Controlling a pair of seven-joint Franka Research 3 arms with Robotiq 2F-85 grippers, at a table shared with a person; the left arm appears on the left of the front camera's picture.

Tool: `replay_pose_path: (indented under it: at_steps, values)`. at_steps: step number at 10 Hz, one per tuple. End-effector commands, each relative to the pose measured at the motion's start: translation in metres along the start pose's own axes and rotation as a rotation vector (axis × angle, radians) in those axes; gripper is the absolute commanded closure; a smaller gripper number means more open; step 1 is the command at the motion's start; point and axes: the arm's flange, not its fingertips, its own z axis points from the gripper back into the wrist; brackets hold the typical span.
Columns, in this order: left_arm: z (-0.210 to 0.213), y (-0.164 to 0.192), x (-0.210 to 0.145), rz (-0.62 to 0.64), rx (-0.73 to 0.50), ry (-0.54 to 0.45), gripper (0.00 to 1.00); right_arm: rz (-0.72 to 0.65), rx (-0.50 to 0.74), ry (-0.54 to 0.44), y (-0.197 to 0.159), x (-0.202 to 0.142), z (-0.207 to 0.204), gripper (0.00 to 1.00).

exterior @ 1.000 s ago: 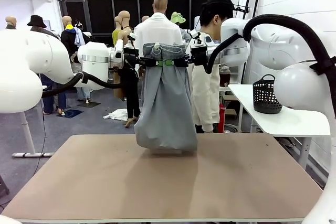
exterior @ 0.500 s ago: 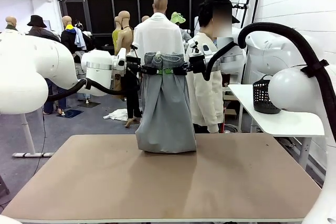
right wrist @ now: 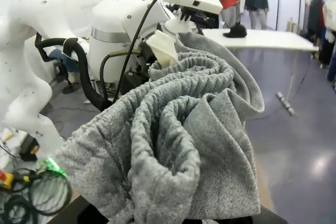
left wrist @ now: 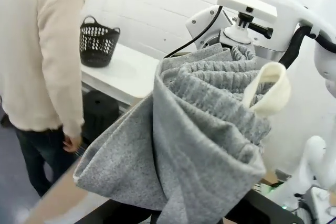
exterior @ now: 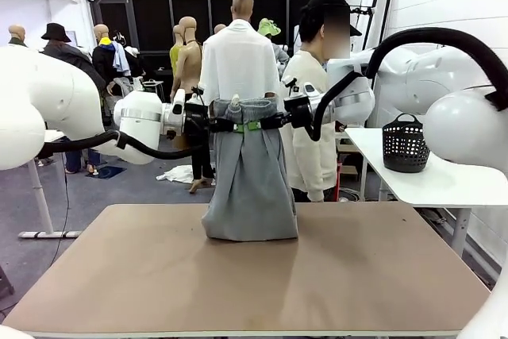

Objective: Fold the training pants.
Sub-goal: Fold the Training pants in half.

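Two robot hands hold grey training pants (exterior: 250, 180) upright over a table (exterior: 238, 275).
Left hand (exterior: 225, 125) and right hand (exterior: 274, 122) each pinch the waistband; the hem touches the tabletop.

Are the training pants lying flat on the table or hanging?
Hanging. Left gripper and right gripper pinch the bunched waistband of the training pants; the legs drape down, lower end resting on the table.
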Motion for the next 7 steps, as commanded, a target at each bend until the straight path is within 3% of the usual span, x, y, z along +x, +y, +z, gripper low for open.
replay_pose_path:
  at_steps: [1,4,7]
  values:
    - [0.016,-0.026,-0.020,0.131,-0.053,0.011,1.00,-0.145,0.004,-0.032,0.031,-0.018,0.004,1.00]
    - [0.023,-0.043,-0.047,0.216,-0.067,0.030,1.00,-0.239,0.008,-0.023,0.042,-0.053,0.001,1.00]
    - [0.015,-0.034,-0.051,0.178,-0.058,0.050,1.00,-0.200,0.013,-0.005,0.034,-0.052,-0.003,1.00]
